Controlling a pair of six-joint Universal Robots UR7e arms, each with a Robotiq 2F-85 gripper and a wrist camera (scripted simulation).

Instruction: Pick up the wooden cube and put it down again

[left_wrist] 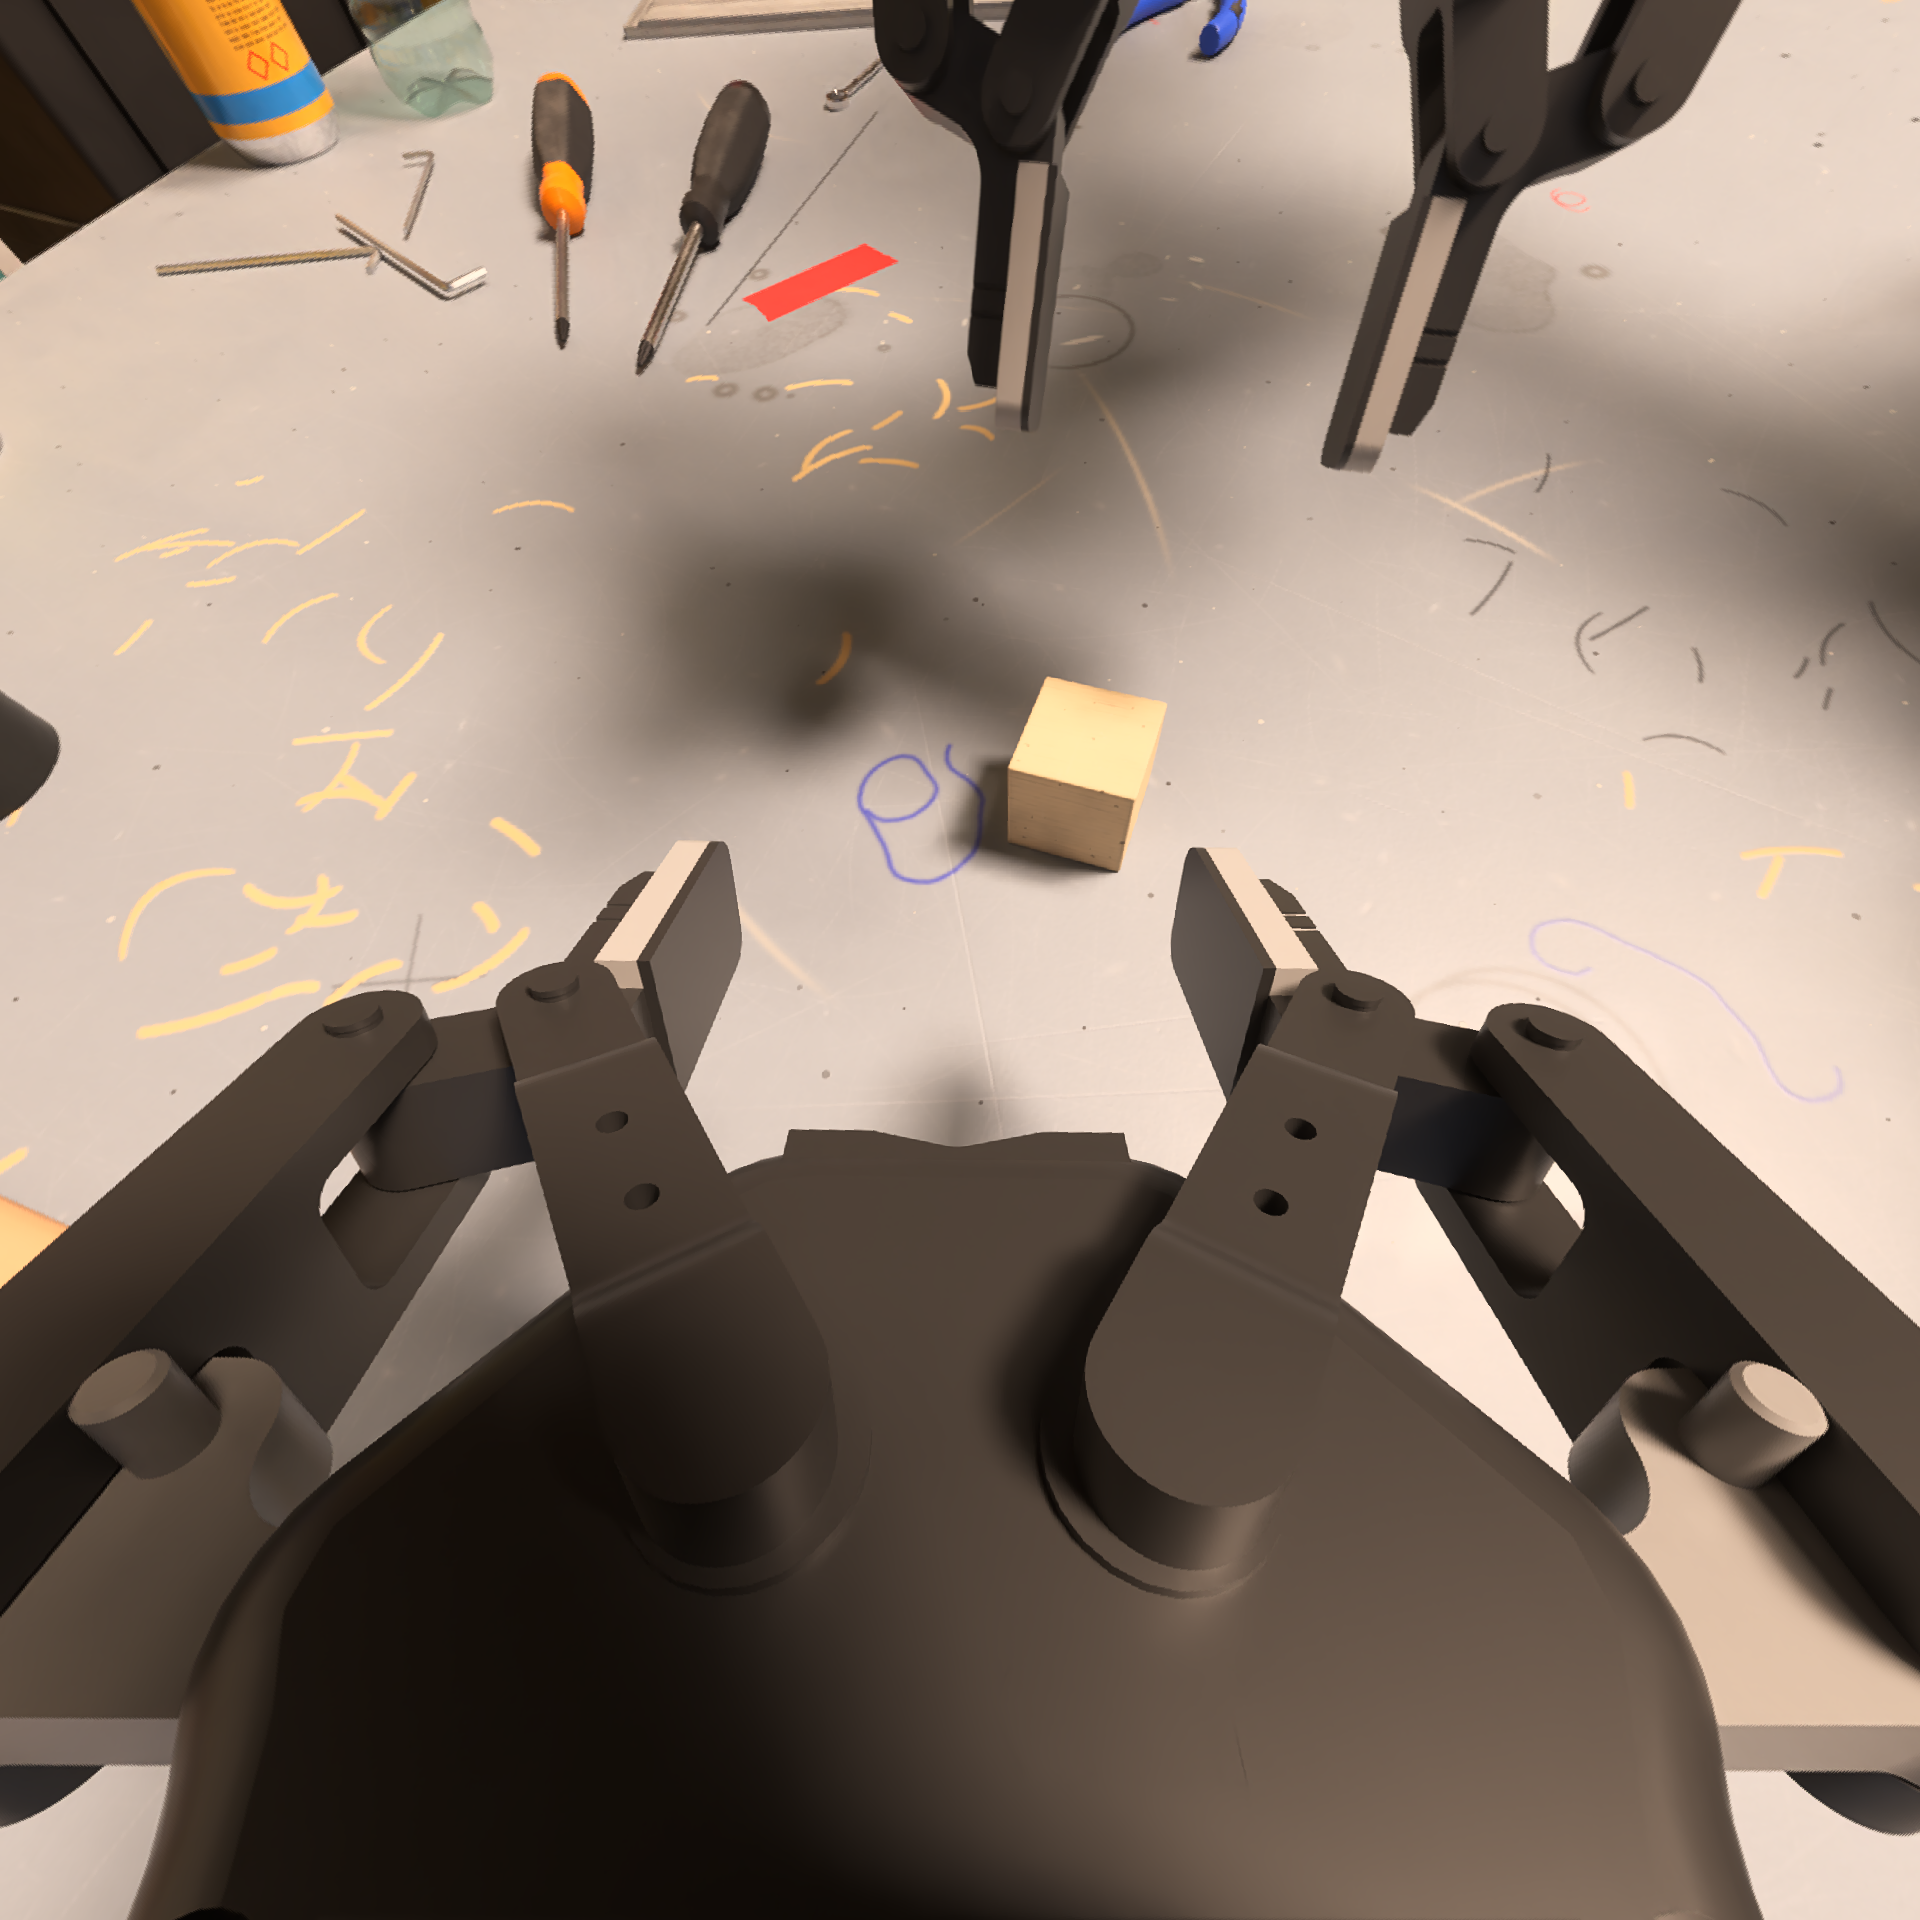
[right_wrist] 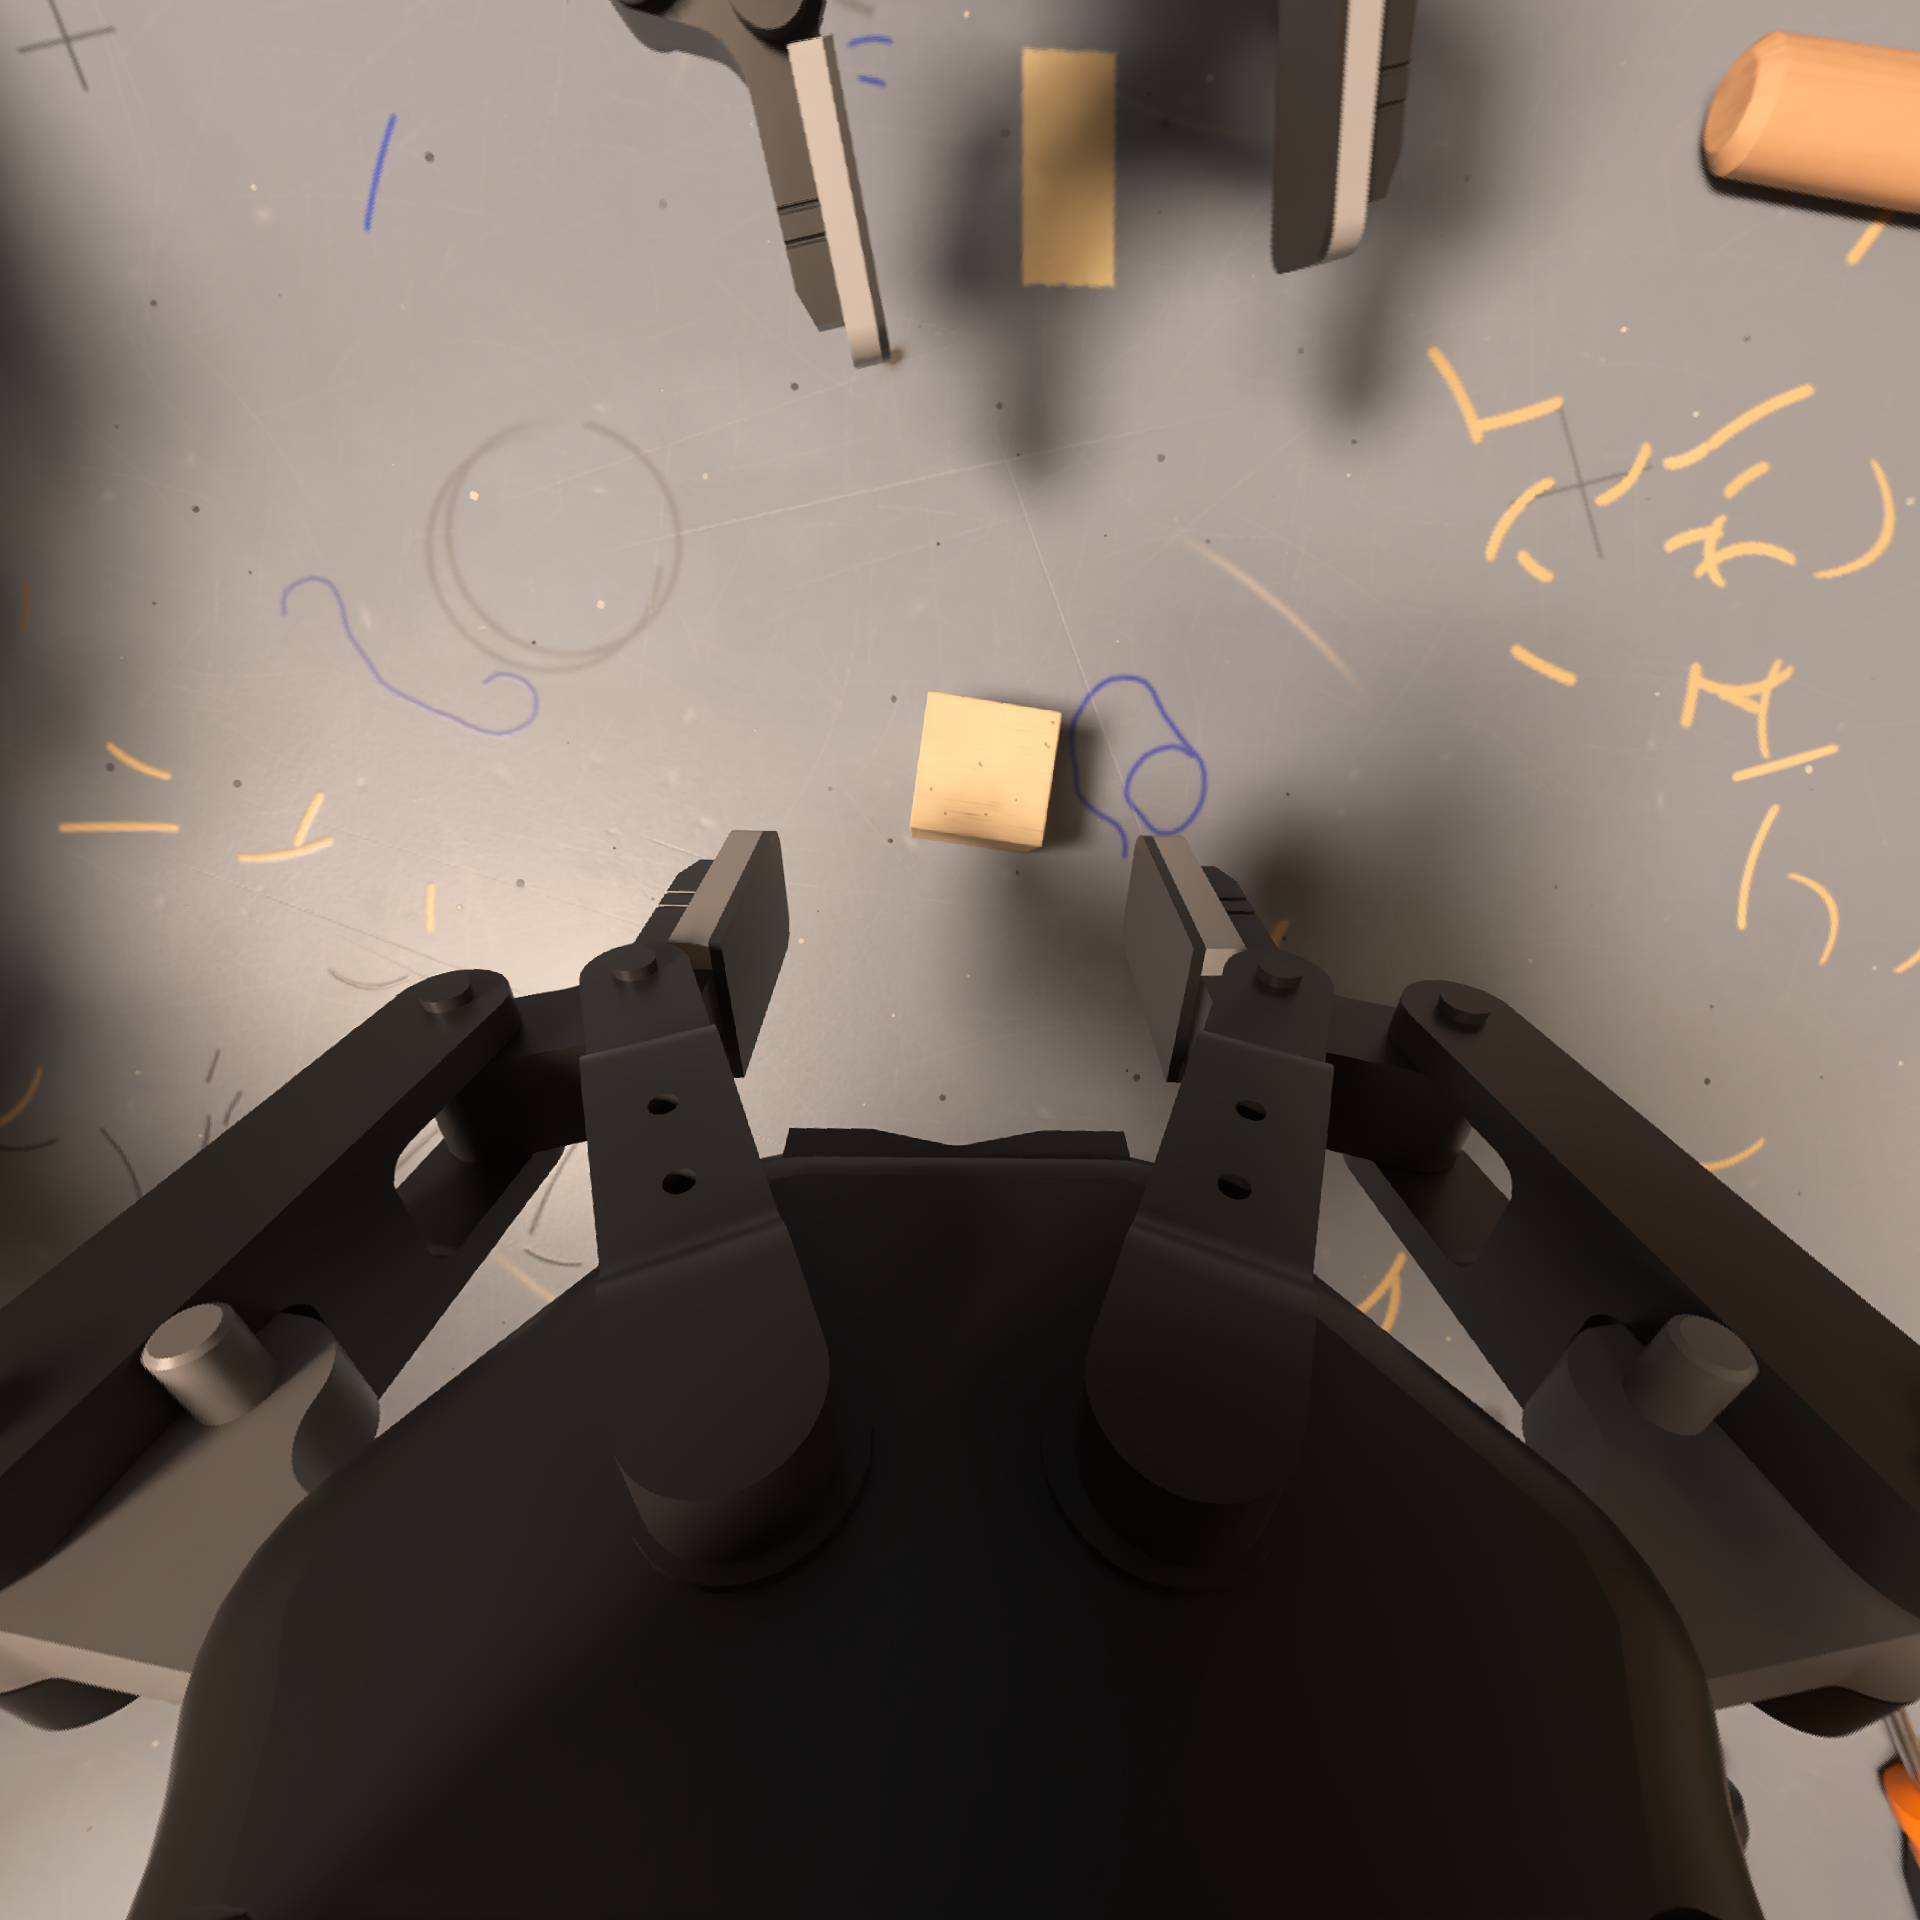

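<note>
A small pale wooden cube (left_wrist: 1084,771) rests on the grey scribbled table, beside a blue pen loop. My left gripper (left_wrist: 956,894) is open and empty, above the table, with the cube just ahead of its fingertips, slightly right of centre. In the right wrist view the cube (right_wrist: 985,771) lies just ahead of my right gripper (right_wrist: 956,883), which is open and empty above it. The right gripper's fingers (left_wrist: 1023,281) also show at the top of the left wrist view. The left gripper's fingers (right_wrist: 831,197) show at the top of the right wrist view.
Two screwdrivers (left_wrist: 561,197), several hex keys (left_wrist: 416,255), a red tape strip (left_wrist: 821,281) and an orange-blue can (left_wrist: 249,73) lie at the far left. A pale tape strip (right_wrist: 1067,166) and a wooden cylinder (right_wrist: 1818,130) lie beyond the cube in the right wrist view.
</note>
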